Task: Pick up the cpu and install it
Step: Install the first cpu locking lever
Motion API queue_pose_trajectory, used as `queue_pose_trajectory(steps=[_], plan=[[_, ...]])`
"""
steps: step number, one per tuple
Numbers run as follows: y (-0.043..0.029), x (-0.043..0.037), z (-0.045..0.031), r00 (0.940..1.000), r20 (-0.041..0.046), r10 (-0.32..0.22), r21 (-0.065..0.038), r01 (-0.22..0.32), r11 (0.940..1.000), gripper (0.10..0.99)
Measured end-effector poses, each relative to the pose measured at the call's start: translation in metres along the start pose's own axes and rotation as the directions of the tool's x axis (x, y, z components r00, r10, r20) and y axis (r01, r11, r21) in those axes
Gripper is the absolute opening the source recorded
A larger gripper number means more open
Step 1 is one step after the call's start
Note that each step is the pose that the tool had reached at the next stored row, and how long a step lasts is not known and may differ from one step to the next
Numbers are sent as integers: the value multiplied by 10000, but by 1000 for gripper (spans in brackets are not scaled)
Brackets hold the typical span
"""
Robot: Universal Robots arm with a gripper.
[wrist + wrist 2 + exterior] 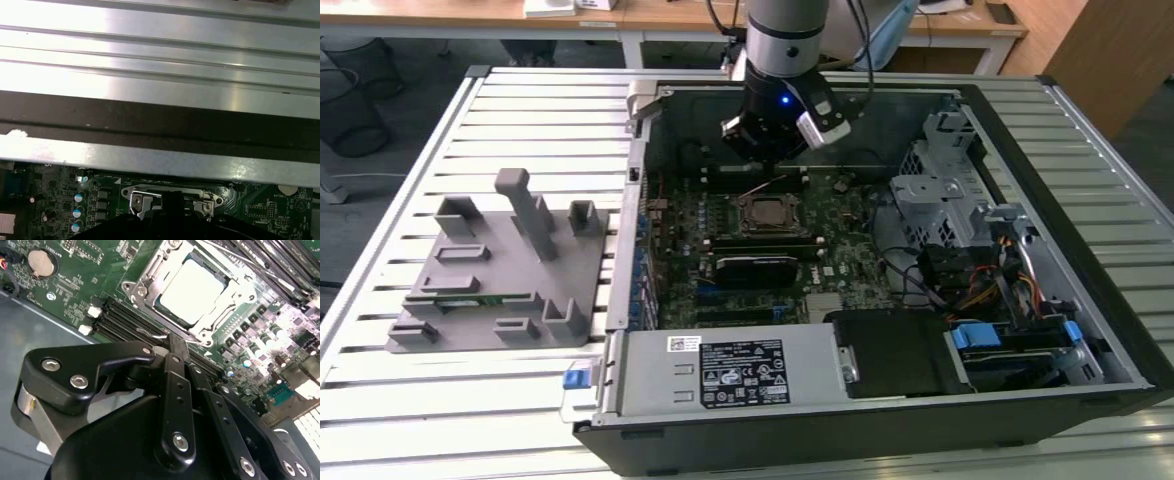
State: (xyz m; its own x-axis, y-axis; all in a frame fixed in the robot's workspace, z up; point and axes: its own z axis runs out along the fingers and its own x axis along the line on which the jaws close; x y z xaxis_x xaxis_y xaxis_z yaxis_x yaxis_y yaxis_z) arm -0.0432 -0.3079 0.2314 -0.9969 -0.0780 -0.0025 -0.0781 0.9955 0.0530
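cpu [192, 287]: being seen seated flat in the motherboard socket [150, 272], square.
gripper [175, 347]: being held just off the socket's edge, above the board; fingers pressed together, nothing being gripped.

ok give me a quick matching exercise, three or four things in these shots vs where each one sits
Things:
1. cpu
2. grey fixture
3. gripper
4. coin battery

Places:
A. on the slatted table, at the exterior view's left of the case
B. in the motherboard socket
C. above the board, inside the open case
D. round holder on the green board

Pairs: 1-B, 2-A, 3-C, 4-D
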Motion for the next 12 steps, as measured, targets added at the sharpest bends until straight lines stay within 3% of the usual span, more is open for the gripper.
queue_pose_trajectory(steps=[12], plan=[[48, -75, 61, 10000, -4, 0, 55, 0, 10000, 106]])
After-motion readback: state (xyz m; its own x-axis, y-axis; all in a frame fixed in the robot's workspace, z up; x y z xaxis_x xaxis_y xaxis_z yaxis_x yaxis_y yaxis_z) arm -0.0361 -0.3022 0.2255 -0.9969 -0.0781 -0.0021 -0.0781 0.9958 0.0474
